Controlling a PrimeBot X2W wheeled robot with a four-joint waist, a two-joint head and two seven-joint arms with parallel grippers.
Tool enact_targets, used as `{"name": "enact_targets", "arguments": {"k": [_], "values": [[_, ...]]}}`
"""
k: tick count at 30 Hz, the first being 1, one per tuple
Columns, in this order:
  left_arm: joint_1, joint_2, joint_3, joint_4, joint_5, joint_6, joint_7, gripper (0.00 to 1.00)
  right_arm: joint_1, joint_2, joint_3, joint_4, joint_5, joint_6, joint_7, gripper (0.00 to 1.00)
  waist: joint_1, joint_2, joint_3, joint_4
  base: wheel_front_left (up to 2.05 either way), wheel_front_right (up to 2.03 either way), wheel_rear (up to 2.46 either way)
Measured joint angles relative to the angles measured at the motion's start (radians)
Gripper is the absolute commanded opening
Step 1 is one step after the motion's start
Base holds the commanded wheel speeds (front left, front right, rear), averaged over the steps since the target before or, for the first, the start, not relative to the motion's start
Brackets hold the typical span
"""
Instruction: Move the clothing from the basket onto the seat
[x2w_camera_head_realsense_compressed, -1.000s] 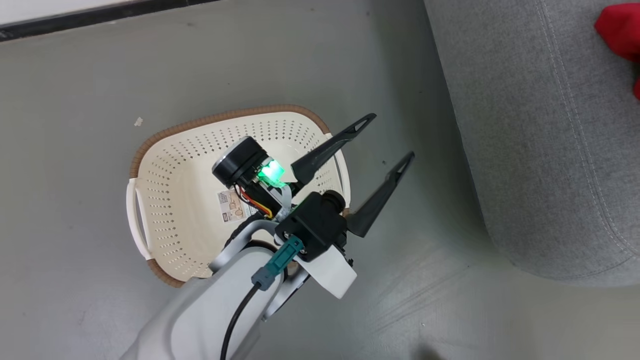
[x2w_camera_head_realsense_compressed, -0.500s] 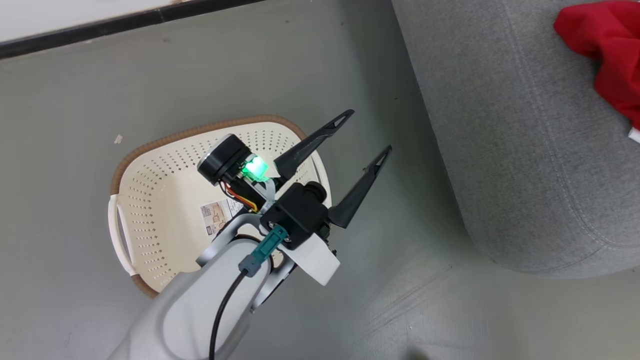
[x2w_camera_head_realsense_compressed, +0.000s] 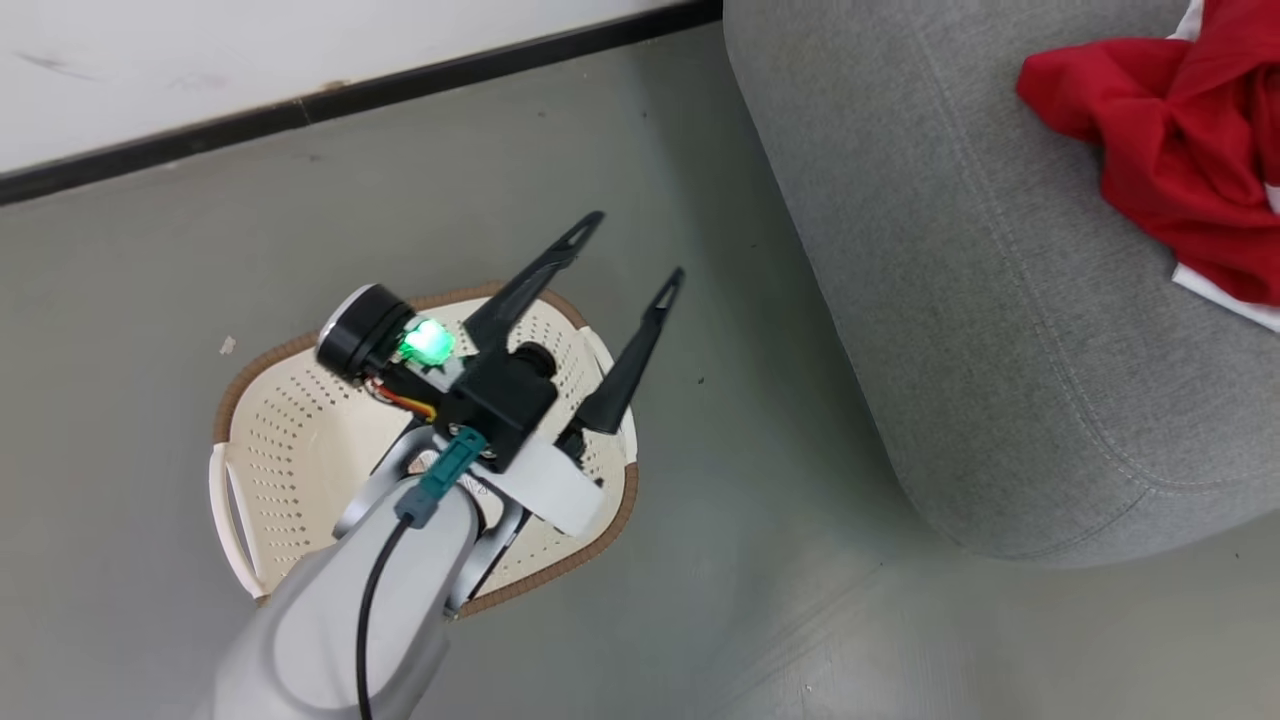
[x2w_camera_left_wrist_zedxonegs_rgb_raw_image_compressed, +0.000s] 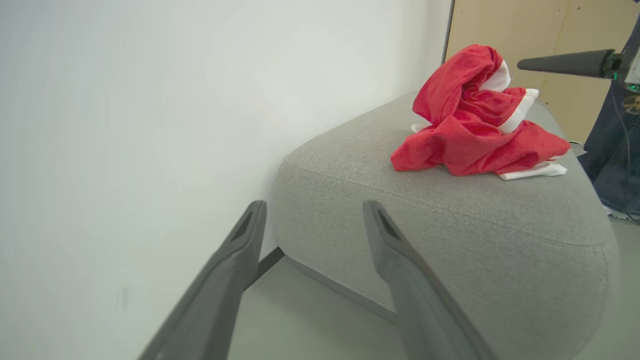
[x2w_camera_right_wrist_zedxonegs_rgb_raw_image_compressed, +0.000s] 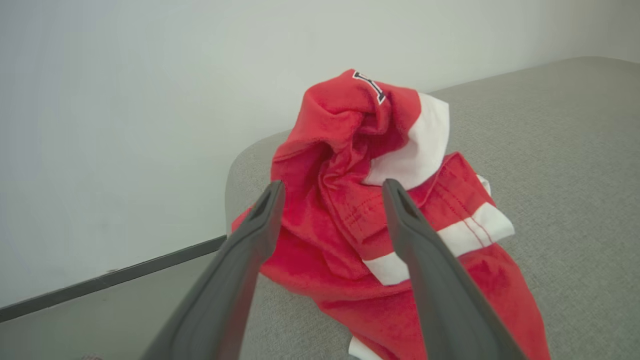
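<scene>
Red clothing: one heap, upper right of the head view, lying on grey seat. White basket: lower left, on floor, beneath left gripper, jaws wide, empty. Second entry, right gripper: jaws wide, framing the heap, seemingly clear of it.

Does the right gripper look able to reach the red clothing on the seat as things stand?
Probably yes: the right gripper is open, and the clothing lies heaped on the seat straight ahead of its fingers, with nothing between them.
</scene>
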Motion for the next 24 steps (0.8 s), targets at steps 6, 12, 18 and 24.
{"name": "enact_targets", "arguments": {"k": [6, 12, 18, 24], "values": [[0.043, 0.004, 0.055, 0.023, -0.024, 0.039, -0.017, 1.0, 0.023, 0.015, 0.03, -0.063, -0.038, 0.0, 0.0, 1.0, 0.0, 0.0, -0.04, 0.001, 0.0, 0.0, 0.0], [0.1, 0.021, 0.125, 0.039, -0.045, 0.087, -0.027, 1.0, 0.039, 0.048, 0.047, -0.118, -0.081, 0.0, 0.0, 1.0, 0.0, 0.0, -0.079, 0.016, 0.0, 0.0, 0.0], [0.171, 0.029, 0.201, 0.044, -0.076, 0.148, -0.034, 1.0, 0.065, 0.076, 0.084, -0.177, -0.144, 0.0, 0.0, 1.0, 0.0, 0.0, -0.124, 0.048, 0.0, 0.0, 0.0], [0.237, 0.035, 0.255, 0.047, -0.085, 0.193, -0.035, 1.0, 0.096, 0.108, 0.108, -0.192, -0.185, 0.0, 0.0, 1.0, 0.0, 0.0, -0.16, 0.083, 0.0, 0.0, 0.0]]}}
